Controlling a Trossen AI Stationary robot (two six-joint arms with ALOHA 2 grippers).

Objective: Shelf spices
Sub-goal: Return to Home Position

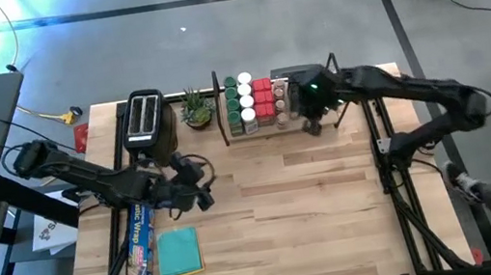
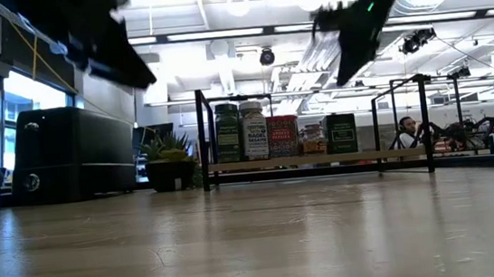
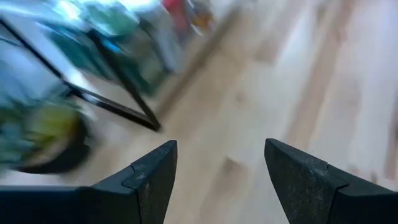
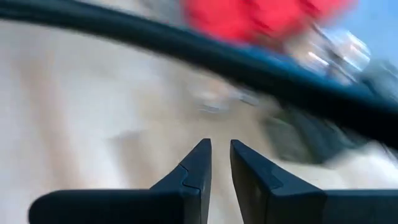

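The shelf [image 1: 259, 128] stands at the table's far edge, its plank [image 2: 313, 159] carried on black frame ends. The spices [image 1: 255, 102] stand on it in rows: green-lidded jars [image 2: 227, 133], white-lidded jars [image 2: 254, 131], red tins [image 2: 281, 136] and a dark tin [image 2: 341, 133]. My right gripper [image 1: 312, 126] hovers at the shelf's right end, above the table; its fingers [image 4: 221, 144] are all but shut with nothing between them. My left gripper [image 1: 201, 181] is over the table's left half, near the toaster, and stands open and empty [image 3: 221, 149].
A black toaster [image 1: 145, 118] and a small potted plant [image 1: 196, 111] stand left of the shelf. A long wrap box [image 1: 140, 246] and a flat teal pad [image 1: 180, 253] lie at the near left. Bare wood [image 1: 314, 205] spans the middle and right. A person [image 2: 407, 132] sits in the room behind.
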